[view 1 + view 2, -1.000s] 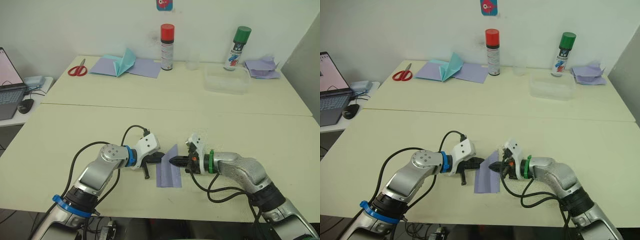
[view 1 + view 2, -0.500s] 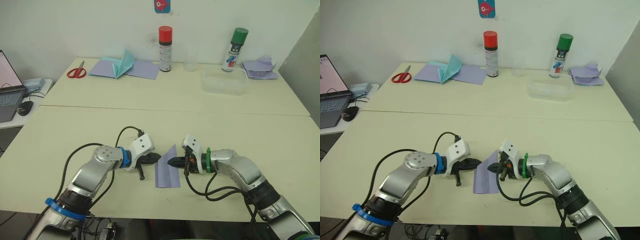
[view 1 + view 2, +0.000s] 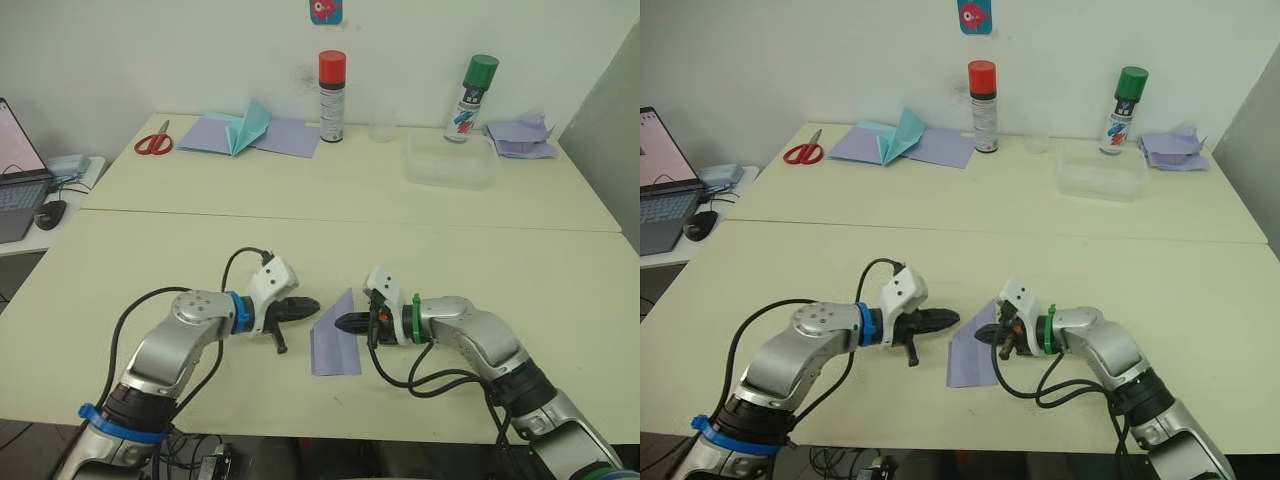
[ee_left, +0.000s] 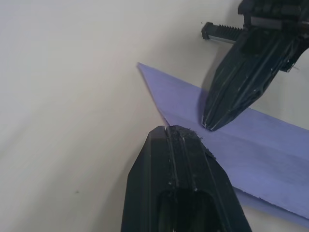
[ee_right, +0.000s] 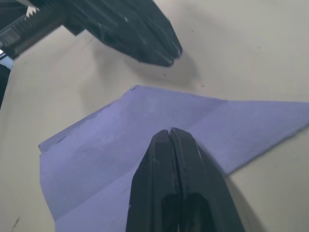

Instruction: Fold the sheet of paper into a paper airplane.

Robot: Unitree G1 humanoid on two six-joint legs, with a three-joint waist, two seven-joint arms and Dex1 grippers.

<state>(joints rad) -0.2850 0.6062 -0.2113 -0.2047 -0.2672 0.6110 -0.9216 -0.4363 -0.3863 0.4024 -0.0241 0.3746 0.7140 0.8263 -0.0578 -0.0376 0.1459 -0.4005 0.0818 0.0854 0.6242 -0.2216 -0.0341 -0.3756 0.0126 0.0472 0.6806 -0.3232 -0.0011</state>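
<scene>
Change: the left gripper (image 3: pixel 308 306) has risen a little beside the sheet of paper (image 3: pixel 335 341). 1 second ago it was right at the paper's edge. Now it is still close beside that edge. The right gripper (image 3: pixel 340 323) has stayed by the paper.
Left arm: it is bent at the elbow and lies low over the table. It points sideways at the paper from the paper's left side.
Right arm: it is also bent and low. It points at the paper from the paper's right side, so the 2 grippers face each other.
Left jaws: they are pressed together with no gap. They hold nothing. The tip is just beside the paper's pointed corner and does not grip it.
Right jaws: they are pressed together too. The tip sits over the raised fold of the paper. If it pushes on the paper or only hangs above it cannot be told.
Paper: it lies on the table between the 2 grippers, near the front edge. It is folded along the middle, with 1 side standing up a little.
Behind the paper: scissors (image 3: pixel 154 141), 2 spray cans (image 3: pixel 331 82) and a clear tub (image 3: pixel 452 160) sit well apart from it, at the back of the table.
</scene>
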